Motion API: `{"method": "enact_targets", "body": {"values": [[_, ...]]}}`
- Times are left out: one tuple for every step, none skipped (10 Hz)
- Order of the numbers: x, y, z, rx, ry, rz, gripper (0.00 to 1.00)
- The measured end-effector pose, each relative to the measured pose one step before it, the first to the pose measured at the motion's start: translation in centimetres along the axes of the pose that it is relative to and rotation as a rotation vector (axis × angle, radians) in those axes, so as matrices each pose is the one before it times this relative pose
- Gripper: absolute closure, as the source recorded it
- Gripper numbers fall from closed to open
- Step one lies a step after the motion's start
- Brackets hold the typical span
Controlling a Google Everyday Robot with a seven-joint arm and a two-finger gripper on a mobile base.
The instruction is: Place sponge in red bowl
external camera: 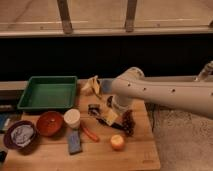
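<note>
Jaws hung well above the middle of the desk [140,156], at the end of the white arm [165,92] that extended from the right of the view. They stood wide, with nothing between them. To the left of the jaws and nearer the camera, the sponge [75,141] lay flat on the wood. Farther left of the jaws sat the red bowl [50,123], with a white cup [72,118] just beside it on the jaws' side. A round orange fruit [117,142] lay near the jaws on the camera's side, and a green tray [48,92] stood behind and left of them.
</note>
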Motion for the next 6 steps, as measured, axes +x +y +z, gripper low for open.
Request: {"method": "enact_targets", "body": {"values": [[-0.026, 0.041, 0.001, -0.00112, -0.00028, -0.00057, 0.2], [0.045, 0.016, 0.111, -0.00161, 0.00138, -0.00082, 0.2], [0.037, 0.223, 0.124, 0.00147, 0.00242, -0.01553, 0.2], [-0.586, 1.058, 0.179, 0.00135, -0.00053, -0.03873, 0.2], [-1.135, 1.776, 0.27, -0.00314, -0.00088, -0.04978, 0.2], [-1.548, 1.906, 0.205, -0.0023, -0.00209, -0.04835, 0.2]]}}
